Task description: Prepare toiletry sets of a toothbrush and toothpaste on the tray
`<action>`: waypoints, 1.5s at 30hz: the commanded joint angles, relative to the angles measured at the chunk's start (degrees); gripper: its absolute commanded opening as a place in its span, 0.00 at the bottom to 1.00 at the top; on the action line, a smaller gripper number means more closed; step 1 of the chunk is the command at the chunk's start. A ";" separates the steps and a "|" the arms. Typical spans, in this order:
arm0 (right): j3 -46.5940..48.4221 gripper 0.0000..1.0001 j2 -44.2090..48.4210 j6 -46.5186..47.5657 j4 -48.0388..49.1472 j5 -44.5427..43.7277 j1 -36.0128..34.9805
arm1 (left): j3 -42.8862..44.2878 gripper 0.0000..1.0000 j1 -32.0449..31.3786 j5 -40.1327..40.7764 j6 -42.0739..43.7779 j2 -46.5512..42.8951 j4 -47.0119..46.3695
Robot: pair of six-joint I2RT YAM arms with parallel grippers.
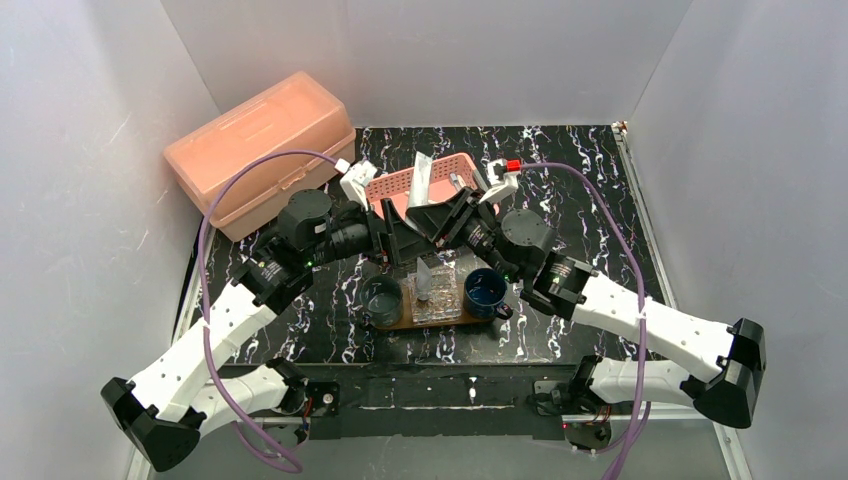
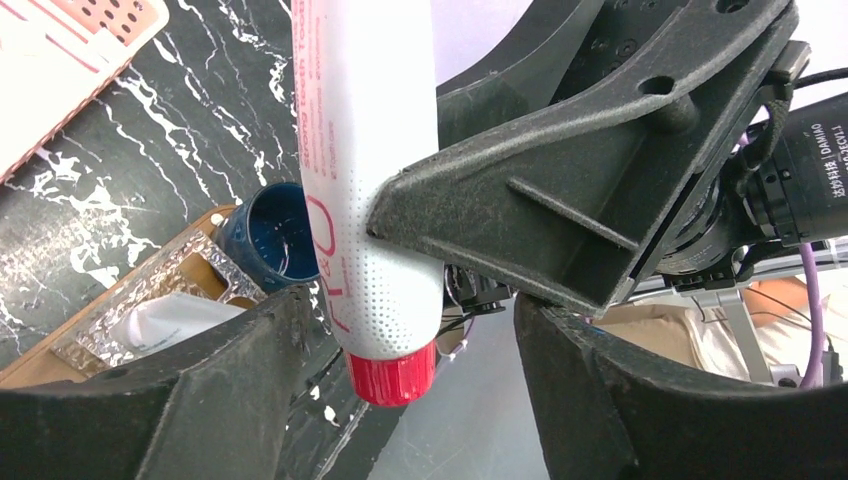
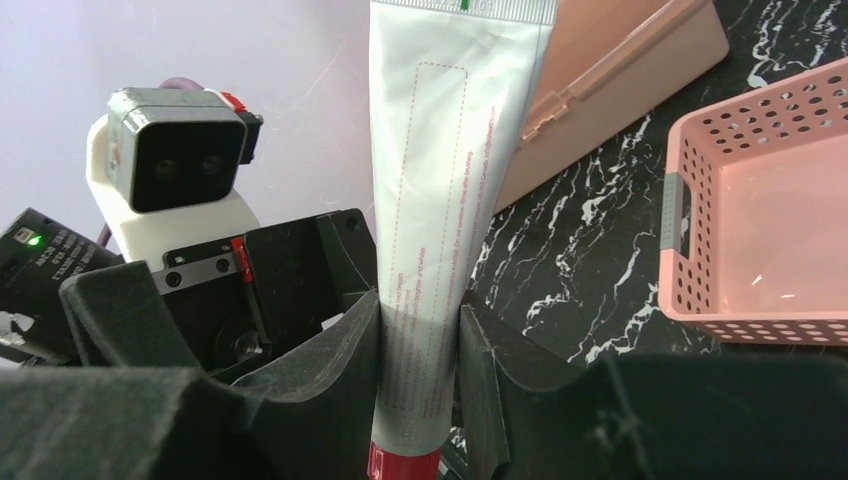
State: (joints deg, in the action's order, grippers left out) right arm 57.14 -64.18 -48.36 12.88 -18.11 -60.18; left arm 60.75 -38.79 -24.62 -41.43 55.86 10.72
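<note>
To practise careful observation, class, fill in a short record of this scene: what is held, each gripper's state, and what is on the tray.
Held item: toothpaste tube
Holder: right gripper, pinched on the tube near its red cap
Left gripper: open, one finger on each side of the tube
Tray: two dark cups with a clear box between them
Behind the arms: pink basket

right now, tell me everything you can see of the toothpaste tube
The toothpaste tube is a soft silvery-white squeeze tube with red print and a red cap. It stands roughly upright in the air, cap down, flat crimped end up. The right gripper is clamped on its lower body, just above the cap.
</note>
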 commanded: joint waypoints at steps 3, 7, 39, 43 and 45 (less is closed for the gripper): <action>-0.83 0.40 2.82 -1.15 6.76 -1.32 -0.90 | -0.67 0.62 -0.06 -2.22 -0.01 0.30 -3.19; -0.90 0.40 3.09 -1.04 6.42 -1.08 -1.07 | -1.43 0.53 0.02 -2.84 -0.81 0.53 -4.98; 9.30 0.76 8.22 18.56 -16.49 -2.66 -0.92 | -4.93 0.00 -0.01 -13.89 1.22 -2.19 -4.15; 14.54 0.76 7.09 23.68 -23.18 -0.07 -0.81 | -5.42 0.00 -0.04 -17.03 2.12 -3.38 -2.99; 17.10 0.76 6.02 26.88 -26.49 1.64 -0.73 | -5.54 0.00 -0.01 -18.89 3.19 -3.76 -1.95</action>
State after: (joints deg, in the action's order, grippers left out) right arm 68.55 -57.41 -29.78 -6.17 -19.14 -61.12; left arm 55.57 -38.79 -37.58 -40.80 54.50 8.16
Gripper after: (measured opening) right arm 0.763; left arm 0.324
